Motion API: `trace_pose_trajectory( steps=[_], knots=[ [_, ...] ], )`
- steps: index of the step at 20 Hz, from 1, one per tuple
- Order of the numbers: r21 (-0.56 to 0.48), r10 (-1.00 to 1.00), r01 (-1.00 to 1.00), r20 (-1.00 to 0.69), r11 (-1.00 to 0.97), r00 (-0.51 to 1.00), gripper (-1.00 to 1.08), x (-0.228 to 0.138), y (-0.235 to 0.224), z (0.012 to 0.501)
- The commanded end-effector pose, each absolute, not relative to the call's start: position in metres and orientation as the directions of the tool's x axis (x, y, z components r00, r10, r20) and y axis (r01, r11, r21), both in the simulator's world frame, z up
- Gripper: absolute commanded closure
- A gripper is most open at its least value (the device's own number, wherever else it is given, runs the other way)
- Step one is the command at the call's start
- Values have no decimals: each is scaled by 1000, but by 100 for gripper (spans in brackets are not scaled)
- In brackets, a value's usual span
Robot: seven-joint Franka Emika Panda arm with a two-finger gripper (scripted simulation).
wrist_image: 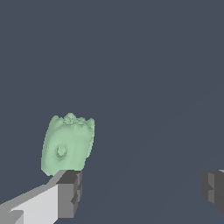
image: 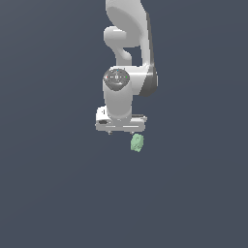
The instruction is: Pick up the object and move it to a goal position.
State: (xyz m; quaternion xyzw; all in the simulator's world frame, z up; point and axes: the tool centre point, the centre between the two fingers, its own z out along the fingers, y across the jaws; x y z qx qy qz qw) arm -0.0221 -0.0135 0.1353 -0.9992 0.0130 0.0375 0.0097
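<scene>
Hovering with its 2 fingers spread wide and holding nothing, the gripper (wrist_image: pixel 142 194) sits just above the object (wrist_image: pixel 68 145), which lies off-centre beside 1 finger pad (wrist_image: pixel 69 194) rather than between the pair. That mint-green chunk looks small, light and rigid; its knobbly flanks should grip well across the narrow width. Beyond, the tabletop (image: pixel 48 193) is plain slate-grey, its edges and corners nowhere in view.

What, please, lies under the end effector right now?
Only the green chunk, off to one side beside a finger, not between them, on plain grey floor. The chunk's underside is hidden.
</scene>
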Motion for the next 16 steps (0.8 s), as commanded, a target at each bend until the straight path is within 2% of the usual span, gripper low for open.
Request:
trace_pose_trajectory(
  steps=[1, 16],
  knots=[
    [-18, -25, -27, -75, -999, 997, -92, -22, -14, 135],
    [0, 14, 14, -101, -1000, 995, -92, -32, -24, 123]
  ],
)
